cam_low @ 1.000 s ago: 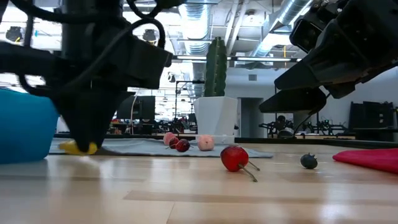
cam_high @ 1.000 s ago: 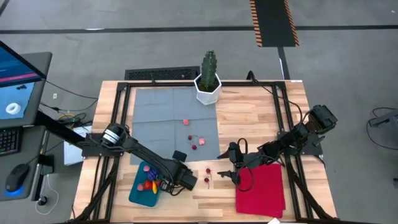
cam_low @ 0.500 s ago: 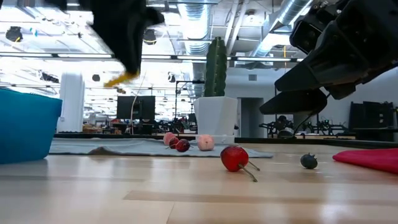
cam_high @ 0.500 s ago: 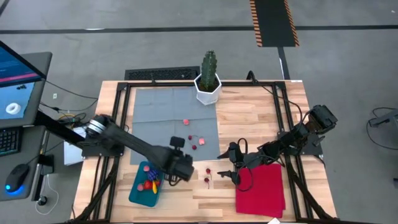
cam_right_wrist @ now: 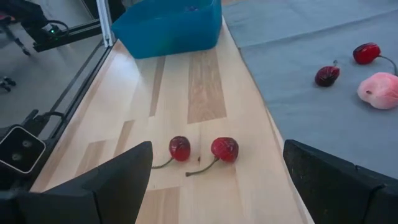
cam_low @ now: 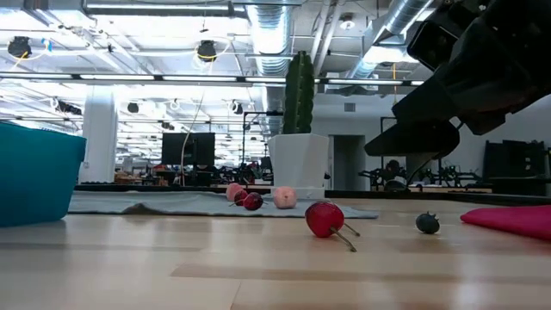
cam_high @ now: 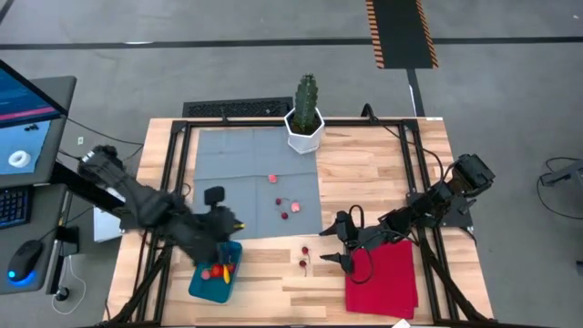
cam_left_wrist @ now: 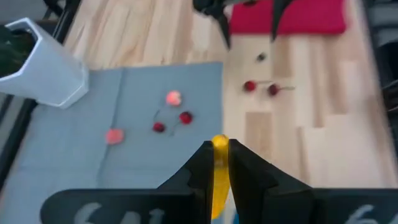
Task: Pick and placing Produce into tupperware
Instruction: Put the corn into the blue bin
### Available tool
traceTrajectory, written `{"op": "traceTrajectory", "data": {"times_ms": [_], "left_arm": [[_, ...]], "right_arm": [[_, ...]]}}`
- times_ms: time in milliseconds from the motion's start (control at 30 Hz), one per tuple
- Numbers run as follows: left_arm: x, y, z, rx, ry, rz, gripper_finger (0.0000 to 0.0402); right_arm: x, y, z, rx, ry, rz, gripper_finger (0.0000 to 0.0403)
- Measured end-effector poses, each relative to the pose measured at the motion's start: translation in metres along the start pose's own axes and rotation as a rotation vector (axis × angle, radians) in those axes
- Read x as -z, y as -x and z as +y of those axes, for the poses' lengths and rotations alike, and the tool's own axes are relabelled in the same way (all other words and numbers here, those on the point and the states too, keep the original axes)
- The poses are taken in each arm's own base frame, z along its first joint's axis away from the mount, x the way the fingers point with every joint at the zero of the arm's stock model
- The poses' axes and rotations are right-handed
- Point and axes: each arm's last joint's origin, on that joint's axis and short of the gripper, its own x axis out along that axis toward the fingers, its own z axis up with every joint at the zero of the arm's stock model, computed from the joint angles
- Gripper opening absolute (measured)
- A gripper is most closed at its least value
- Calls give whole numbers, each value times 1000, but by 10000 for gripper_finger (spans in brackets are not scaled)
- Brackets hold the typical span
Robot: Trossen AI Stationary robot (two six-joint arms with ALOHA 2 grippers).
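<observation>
My left gripper (cam_high: 234, 225) hangs in the air over the far right corner of the teal tupperware (cam_high: 214, 273) and is shut on a yellow piece of produce (cam_left_wrist: 219, 163). Red and yellow pieces lie in the tupperware. A pink piece (cam_high: 271, 179) and dark cherries (cam_high: 290, 209) rest on the grey mat (cam_high: 228, 169). Two red cherries (cam_right_wrist: 202, 149) lie on the wood in front of my right gripper (cam_high: 332, 245), which stands open just above the table, left of the red cloth (cam_high: 383, 273). My left gripper pinches the yellow piece between its two fingers (cam_left_wrist: 200, 171). The piece lies along the fingers, and its rounded end (cam_left_wrist: 219, 142) pokes out past their tips. The fingers slant downward, and the piece is lifted clear of table and tupperware.
A cactus in a white pot (cam_high: 305, 118) stands at the mat's far right corner. A small dark berry (cam_low: 427, 223) lies on the wood near the red cloth. Black frame rails (cam_high: 168, 173) run along the table's sides. Bare wood lies between the tupperware and the cherries.
My left gripper has come up off the wood just right of the tupperware with the yellow piece, which lay on the table before. It has risen high, swung toward the table's left and far edges, and rolled its wrist. My right gripper has kept still.
</observation>
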Motion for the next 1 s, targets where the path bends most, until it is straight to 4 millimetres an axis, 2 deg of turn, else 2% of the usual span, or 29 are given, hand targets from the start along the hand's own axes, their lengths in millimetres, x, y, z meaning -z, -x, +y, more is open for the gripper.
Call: {"op": "traceTrajectory", "data": {"times_ms": [100,200,333,533,633,733,900,1000], "left_arm": [[21,12,3,59,43,-84,29],[44,14,10,134,120,-148,29],[73,6,14,243,233,-203,29],[118,-20,14,303,349,-110,29],[132,-30,9,318,378,-79,29],[137,-36,2,375,392,-84,29],[161,-51,3,363,481,39,29],[169,-59,3,357,509,17,29]], "right_arm": [[0,0,0,0,-1,-2,385],[-1,0,0,0,-3,-6,385],[-1,0,0,-2,-4,-9,385],[-3,0,1,-9,-11,-26,385],[-3,0,1,-12,-13,-31,385],[-3,0,1,-13,-13,-32,385],[-3,0,1,-12,-13,-33,385],[-4,0,1,-14,-15,-37,385]]}}
